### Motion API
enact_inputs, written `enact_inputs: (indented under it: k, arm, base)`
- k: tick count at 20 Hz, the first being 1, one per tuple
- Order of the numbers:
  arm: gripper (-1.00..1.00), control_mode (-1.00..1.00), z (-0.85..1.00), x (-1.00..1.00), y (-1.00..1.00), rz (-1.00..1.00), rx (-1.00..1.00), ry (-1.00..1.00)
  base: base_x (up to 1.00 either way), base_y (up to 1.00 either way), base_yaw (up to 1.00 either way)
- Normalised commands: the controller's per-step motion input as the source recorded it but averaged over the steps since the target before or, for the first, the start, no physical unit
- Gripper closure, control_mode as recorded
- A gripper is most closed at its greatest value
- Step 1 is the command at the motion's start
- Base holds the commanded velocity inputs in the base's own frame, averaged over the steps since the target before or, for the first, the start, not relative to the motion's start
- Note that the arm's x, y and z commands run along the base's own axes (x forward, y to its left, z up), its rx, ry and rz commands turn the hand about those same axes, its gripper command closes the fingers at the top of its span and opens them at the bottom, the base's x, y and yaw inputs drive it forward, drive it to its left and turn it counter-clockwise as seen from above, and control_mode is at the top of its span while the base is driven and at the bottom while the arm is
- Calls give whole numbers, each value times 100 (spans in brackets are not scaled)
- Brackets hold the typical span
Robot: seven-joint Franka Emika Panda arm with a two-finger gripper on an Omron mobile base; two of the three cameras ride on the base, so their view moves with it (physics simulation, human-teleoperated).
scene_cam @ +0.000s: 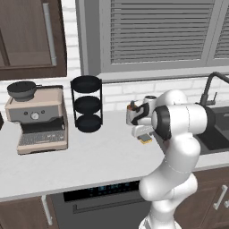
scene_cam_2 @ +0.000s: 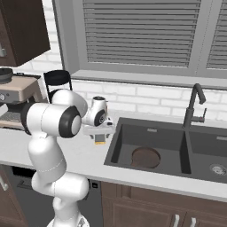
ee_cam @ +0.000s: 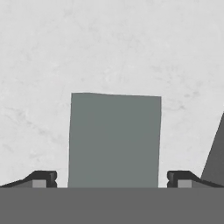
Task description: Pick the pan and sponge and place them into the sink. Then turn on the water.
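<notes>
A simulated kitchen: white brick wall under a wide grey louvred window, dark wood cabinets, and a long pale speckled stone counter (scene_cam: pixel 89 156) running across both base views. Set into the counter's right end is the wide dark grey double-basin sink (scene_cam_2: pixel 119 146) with its tall black faucet (scene_cam_2: pixel 193 104) at the divider; no stream runs from the spout. The round, shallow dark brown pan (scene_cam_2: pixel 145 158) already lies in the bottom of the left basin, so the first pick looks done. At the counter's far left stands a beige and steel espresso machine (scene_cam: pixel 38 118) with a dark grey bowl (scene_cam: pixel 21 89) on top, and beside it a black three-tier wire rack (scene_cam: pixel 86 103).

The white arm bends forward over the counter just left of the sink, its hand pointing straight down. The two-finger gripper (ee_cam: pixel 112 177) hangs with its jaws spread as wide as they go, holding nothing. Directly beneath it lies the small rectangular sponge (ee_cam: pixel 114 140), grey-green face up, its yellow layer showing under the hand in the base views (scene_cam_2: pixel 100 140).

In the hand view the sponge sits squarely between the two fingertips (ee_cam: pixel 43 178), one tip standing outside each long side, with a little clearance on either flank. Its long axis runs away from the camera, across the line the jaws close along, so they would pinch its narrower width. The sink's dark edge shows just off to one side. The next move appears to be a straight descent and close, with no turning of the wrist needed.
</notes>
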Motion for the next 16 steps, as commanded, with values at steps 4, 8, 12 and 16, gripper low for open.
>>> enact_inputs:
  k: [4, 8, 12, 16]
  arm:
    - [-100, -100, -1, 5, -16, 0, 1, -2]
    - [-100, -100, -14, 0, -1, 0, 0, 0]
    - [-100, -100, -2, 0, 1, 0, 0, 0]
    - [-100, -100, 0, 0, 6, 0, 0, 0]
  base:
    - [0, 0, 0]
    - [0, 0, 0]
    - [0, 0, 0]
    - [0, 0, 0]
